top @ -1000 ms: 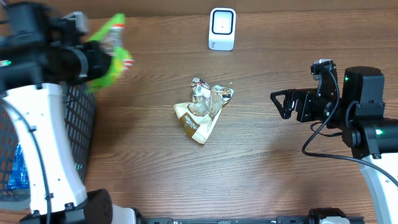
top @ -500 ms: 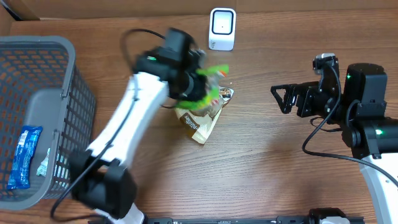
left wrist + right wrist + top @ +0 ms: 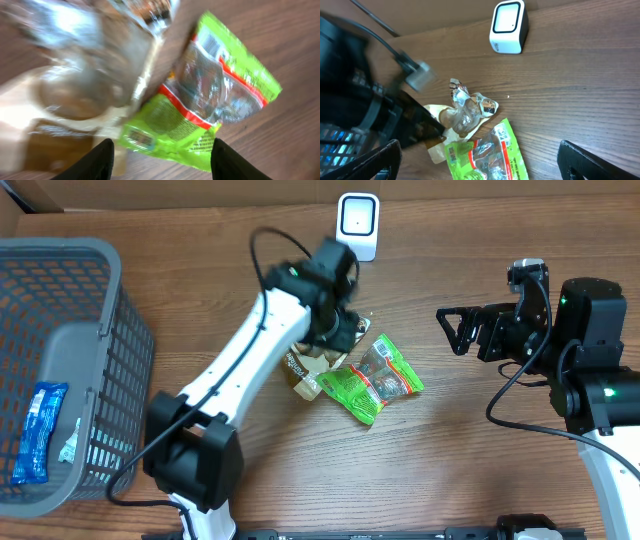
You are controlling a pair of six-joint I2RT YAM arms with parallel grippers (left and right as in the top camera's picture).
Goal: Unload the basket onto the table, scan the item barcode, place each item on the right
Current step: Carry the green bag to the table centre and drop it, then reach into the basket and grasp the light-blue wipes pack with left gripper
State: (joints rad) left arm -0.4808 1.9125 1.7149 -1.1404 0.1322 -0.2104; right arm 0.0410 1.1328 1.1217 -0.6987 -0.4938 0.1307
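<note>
Basket (image 3: 60, 300) is seen far left; left gripper (image 3: 161, 146) is held spread over a tan bag (image 3: 308, 372), green snack packet (image 3: 378, 378) is found flat on the tabletop (image 3: 480, 470) against it, right gripper (image 3: 450, 335) is held wide open.

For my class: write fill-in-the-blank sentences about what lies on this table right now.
The snack packet beside the crumpled beige packet is ___ in colour.
The grey basket holds a ___ packet.
The right end effector grips ___.
Missing words: green; blue; nothing.
</note>
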